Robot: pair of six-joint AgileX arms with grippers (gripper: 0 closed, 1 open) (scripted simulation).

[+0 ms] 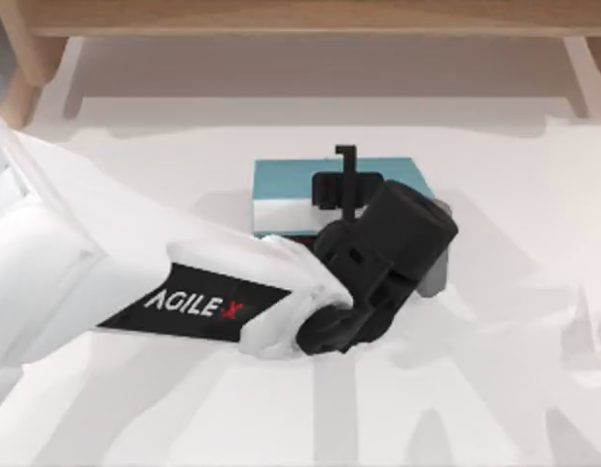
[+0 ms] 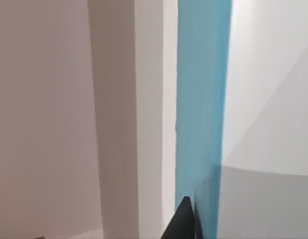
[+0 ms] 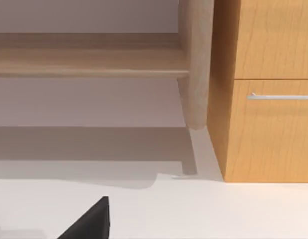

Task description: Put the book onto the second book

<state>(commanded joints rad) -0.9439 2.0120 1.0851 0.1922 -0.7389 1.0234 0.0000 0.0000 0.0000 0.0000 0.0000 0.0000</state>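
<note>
Left pincer [image 1: 346,185] sits over the book [image 1: 281,180] mid-table [image 1: 514,195], can't tell if it's grasping; a red-black sliver shows beneath the book.

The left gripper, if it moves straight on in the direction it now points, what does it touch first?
Most likely the blue book: the left gripper sits right over its cover, and the left wrist view shows that cover close ahead. Depth is unclear, so contact may already exist.

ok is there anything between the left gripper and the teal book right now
Nothing visible is. The left gripper is right at the book, with a dark finger against its teal cover. Whether it is grasping cannot be seen.
</note>
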